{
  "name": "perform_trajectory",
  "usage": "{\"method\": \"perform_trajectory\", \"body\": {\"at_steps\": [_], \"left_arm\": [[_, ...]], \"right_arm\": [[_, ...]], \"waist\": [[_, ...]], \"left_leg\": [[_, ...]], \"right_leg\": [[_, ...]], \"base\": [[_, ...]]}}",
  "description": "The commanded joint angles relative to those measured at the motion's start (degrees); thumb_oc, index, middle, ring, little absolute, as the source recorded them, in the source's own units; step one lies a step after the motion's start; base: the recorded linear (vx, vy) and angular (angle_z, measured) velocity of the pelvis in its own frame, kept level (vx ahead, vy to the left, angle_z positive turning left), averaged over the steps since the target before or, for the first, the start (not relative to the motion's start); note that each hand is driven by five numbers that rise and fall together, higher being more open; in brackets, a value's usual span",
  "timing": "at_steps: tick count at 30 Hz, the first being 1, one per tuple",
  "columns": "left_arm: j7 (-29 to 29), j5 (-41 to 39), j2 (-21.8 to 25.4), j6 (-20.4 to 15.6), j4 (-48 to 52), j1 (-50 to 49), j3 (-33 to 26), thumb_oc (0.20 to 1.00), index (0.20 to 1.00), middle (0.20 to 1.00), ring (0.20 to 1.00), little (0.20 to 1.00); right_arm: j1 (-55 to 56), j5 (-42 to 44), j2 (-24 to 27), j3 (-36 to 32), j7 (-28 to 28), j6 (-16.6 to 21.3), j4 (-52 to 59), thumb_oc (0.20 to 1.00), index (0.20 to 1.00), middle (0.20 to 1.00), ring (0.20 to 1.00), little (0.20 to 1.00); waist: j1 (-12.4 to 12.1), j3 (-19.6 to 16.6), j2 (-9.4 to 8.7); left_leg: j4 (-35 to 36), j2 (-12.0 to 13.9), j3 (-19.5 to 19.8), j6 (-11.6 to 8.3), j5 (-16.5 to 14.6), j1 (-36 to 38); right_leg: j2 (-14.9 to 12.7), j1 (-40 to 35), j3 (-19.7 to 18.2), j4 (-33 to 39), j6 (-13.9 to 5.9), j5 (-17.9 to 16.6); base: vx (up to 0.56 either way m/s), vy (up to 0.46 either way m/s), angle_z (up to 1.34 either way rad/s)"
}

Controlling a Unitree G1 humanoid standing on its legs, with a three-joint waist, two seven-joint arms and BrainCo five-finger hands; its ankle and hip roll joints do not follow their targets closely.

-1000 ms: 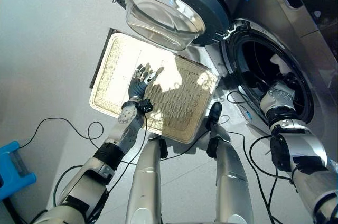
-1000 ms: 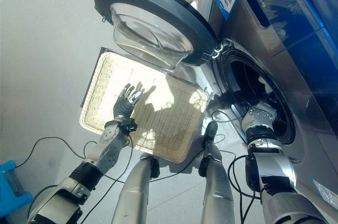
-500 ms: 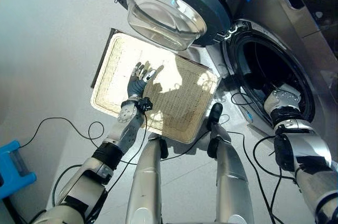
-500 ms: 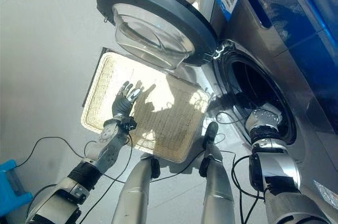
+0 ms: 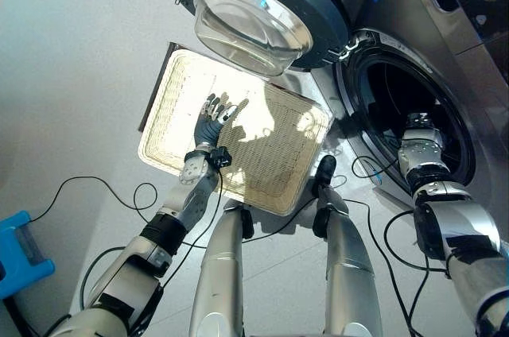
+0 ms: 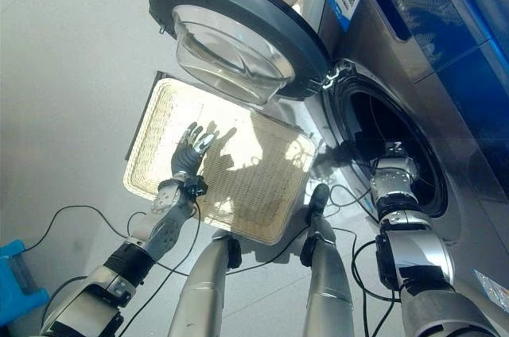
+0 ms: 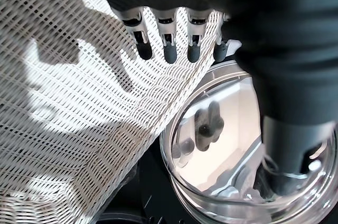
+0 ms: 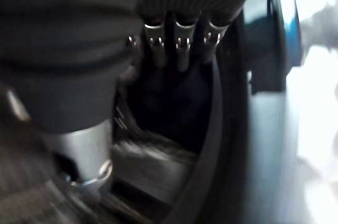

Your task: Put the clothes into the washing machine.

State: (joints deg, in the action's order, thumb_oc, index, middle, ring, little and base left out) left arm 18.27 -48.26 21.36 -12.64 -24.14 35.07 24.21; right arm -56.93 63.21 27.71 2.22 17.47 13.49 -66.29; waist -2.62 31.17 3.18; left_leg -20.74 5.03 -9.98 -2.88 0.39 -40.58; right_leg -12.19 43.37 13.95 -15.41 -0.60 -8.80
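Standing at the right of the scene, the washing machine [image 5: 445, 27] has its round door [image 5: 254, 3] swung wide open — the clear bowl of the door window [image 5: 250, 23] overhangs the far edge of the basket. The drum opening [image 6: 382, 142] is dark, and no clothes can be made out inside it. On the floor [image 5: 71, 59] beside the machine lies a shallow, pale wicker basket [image 5: 278, 170], its woven bottom bare. The left hand [image 5: 213, 118] hovers over that basket, fingers spread and relaxed, holding nothing. The right hand [image 8: 177, 44] is at the lower rim of the drum opening, pointing into the dark — its fingers look straight, gripping nothing. A blue object [image 5: 20, 249] sits on the floor, well apart.
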Motion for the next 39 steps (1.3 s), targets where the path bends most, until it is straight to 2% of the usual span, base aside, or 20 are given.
{"method": "perform_trajectory", "body": {"at_steps": [1, 5, 11, 18, 23, 25, 28, 30, 33, 34, 36, 38, 39], "left_arm": [[-1.1, 2.7, -2.0, -2.7, 0.4, 0.4, -0.9, 1.0, 1.0, 1.0, 1.0, 1.0], [-2.1, 3.2, -1.8, -4.1, -0.5, -0.7, -1.0, 1.0, 1.0, 1.0, 1.0, 1.0], [-2.6, 4.9, -2.6, -6.5, -0.7, -3.7, -1.1, 1.0, 1.0, 1.0, 1.0, 1.0], [-2.1, 7.7, -5.0, -8.3, -2.2, -5.8, -0.9, 1.0, 1.0, 1.0, 1.0, 1.0], [-1.3, 11.2, -6.1, -8.2, -5.4, -6.7, -0.7, 1.0, 1.0, 1.0, 1.0, 1.0], [-2.6, 9.2, -7.0, -7.3, -8.5, -7.5, -0.9, 1.0, 1.0, 1.0, 1.0, 1.0], [-3.5, 9.8, -7.7, -8.4, -12.2, -8.3, -1.4, 1.0, 1.0, 1.0, 1.0, 1.0], [-5.0, 12.4, -8.1, -9.1, -14.9, -9.7, -1.7, 1.0, 1.0, 1.0, 1.0, 1.0], [-6.9, 15.2, -8.7, -7.2, -19.2, -11.1, -1.9, 1.0, 1.0, 1.0, 1.0, 1.0], [-7.4, 18.6, -8.6, -6.6, -22.4, -12.2, -2.5, 1.0, 1.0, 1.0, 1.0, 1.0], [-7.2, 19.8, -8.7, -6.7, -23.1, -12.5, -2.6, 1.0, 1.0, 1.0, 1.0, 1.0], [-6.5, 29.5, -8.6, -6.4, -28.9, -15.3, -2.5, 1.0, 1.0, 1.0, 1.0, 1.0], [-6.5, 29.5, -8.6, -6.4, -28.9, -15.3, -2.5, 1.0, 1.0, 1.0, 1.0, 1.0]], "right_arm": [[1.5, -17.9, 4.2, 4.5, 0.2, -3.2, 0.2, 1.0, 1.0, 1.0, 1.0, 1.0], [3.2, -34.5, 4.8, 9.7, 2.0, -4.1, -0.3, 1.0, 1.0, 1.0, 1.0, 1.0], [7.8, -48.3, 2.1, 12.4, 9.8, -1.9, 1.9, 1.0, 1.0, 1.0, 1.0, 1.0], [11.6, -51.9, -2.2, 13.6, 14.4, -1.7, 3.0, 1.0, 1.0, 1.0, 1.0, 1.0], [15.0, -58.0, -6.4, 17.0, 13.5, -3.2, 3.6, 1.0, 1.0, 1.0, 1.0, 1.0], [16.8, -58.7, -7.8, 18.9, 12.7, -4.9, 3.9, 1.0, 1.0, 1.0, 1.0, 1.0], [18.9, -58.2, -9.1, 19.3, 12.2, -5.3, 4.0, 1.0, 1.0, 1.0, 1.0, 1.0], [21.9, -59.0, -10.6, 19.9, 12.0, -5.3, 4.2, 1.0, 1.0, 1.0, 1.0, 1.0], [25.3, -59.3, -11.9, 20.8, 11.1, -5.3, 4.1, 1.0, 1.0, 1.0, 1.0, 1.0], [27.4, -59.3, -12.0, 21.0, 9.9, -5.0, 4.1, 1.0, 1.0, 1.0, 1.0, 1.0], [27.9, -59.2, -12.0, 21.0, 9.6, -4.9, 4.2, 1.0, 1.0, 1.0, 1.0, 1.0], [32.7, -59.6, -12.3, 21.1, 6.3, -4.0, 4.0, 1.0, 1.0, 1.0, 1.0, 1.0], [32.7, -59.6, -12.3, 21.1, 6.3, -4.0, 4.0, 1.0, 1.0, 1.0, 1.0, 1.0]], "waist": [[-0.6, -1.4, 3.53], [-0.8, -1.4, 3.53], [-0.8, -1.4, 3.63], [-0.6, -1.4, 3.45], [-0.6, -1.4, 2.7], [-0.6, -1.4, 1.98], [-0.4, -1.4, 1.23], [-0.2, -1.4, 0.43], [0.0, -1.4, -0.13], [0.2, -1.7, -0.61], [0.2, -2.0, -0.72], [0.6, -6.1, -1.72], [0.6, -6.1, -1.72]], "left_leg": [[2.6, -3.3, -3.0, -0.73, -2.2, 1.1], [2.4, -3.0, -3.2, -0.68, -2.0, 1.2], [2.7, -2.9, -3.1, -0.5, -2.3, 2.3], [2.7, -2.7, -3.0, -0.43, -2.8, 4.1], [3.2, -2.4, -3.1, -0.5, -3.3, 8.3], [3.7, -2.2, -3.0, -0.48, -3.3, 11.3], [4.1, -2.0, -3.1, -0.45, -3.4, 14.0], [4.8, -1.7, -3.1, -0.63, -3.5, 17.2], [6.7, -1.6, -2.7, -0.98, -3.1, 22.3], [8.2, -1.6, -2.5, -1.27, -2.7, 25.6], [8.6, -1.6, -2.5, -1.35, -2.6, 26.2], [12.2, -1.9, -1.8, -1.69, -1.5, 30.3], [12.2, -1.9, -1.8, -1.69, -1.5, 30.3]], "right_leg": [[-0.9, -0.4, 4.3, -10.4, -5.95, 9.0], [-1.0, -0.4, 4.5, -10.7, -5.97, 9.2], [-1.2, -1.6, 4.7, -10.6, -6.29, 9.7], [-1.4, -3.4, 4.5, -10.8, -6.28, 10.6], [-1.5, -7.8, 4.7, -10.0, -6.11, 11.3], [-1.4, -11.0, 4.7, -9.3, -6.07, 11.5], [-1.4, -13.8, 4.7, -8.5, -6.1, 11.7], [-1.3, -17.3, 4.5, -7.1, -5.98, 11.7], [-0.5, -22.9, 4.0, -4.4, -6.01, 11.3], [0.2, -26.6, 3.6, -2.3, -6.05, 11.1], [0.4, -27.2, 3.6, -1.8, -6.05, 11.1], [2.0, -32.3, 2.6, 2.8, -6.0, 10.6], [2.0, -32.3, 2.6, 2.8, -6.0, 10.6]], "base": [[0.0, 0.0, 0.0], [0.0, 0.006, 0.02], [0.0, 0.006, 0.03], [0.0, 0.017, 0.01], [0.0, 0.035, 0.01], [0.02, 0.004, 0.02], [0.0, -0.005, 0.04], [0.0, -0.009, 0.02], [0.02, -0.001, 0.01], [0.05, 0.003, -0.01], [0.08, 0.002, -0.02], [0.16, -0.005, -0.07], [0.11, -0.019, -0.07]]}}
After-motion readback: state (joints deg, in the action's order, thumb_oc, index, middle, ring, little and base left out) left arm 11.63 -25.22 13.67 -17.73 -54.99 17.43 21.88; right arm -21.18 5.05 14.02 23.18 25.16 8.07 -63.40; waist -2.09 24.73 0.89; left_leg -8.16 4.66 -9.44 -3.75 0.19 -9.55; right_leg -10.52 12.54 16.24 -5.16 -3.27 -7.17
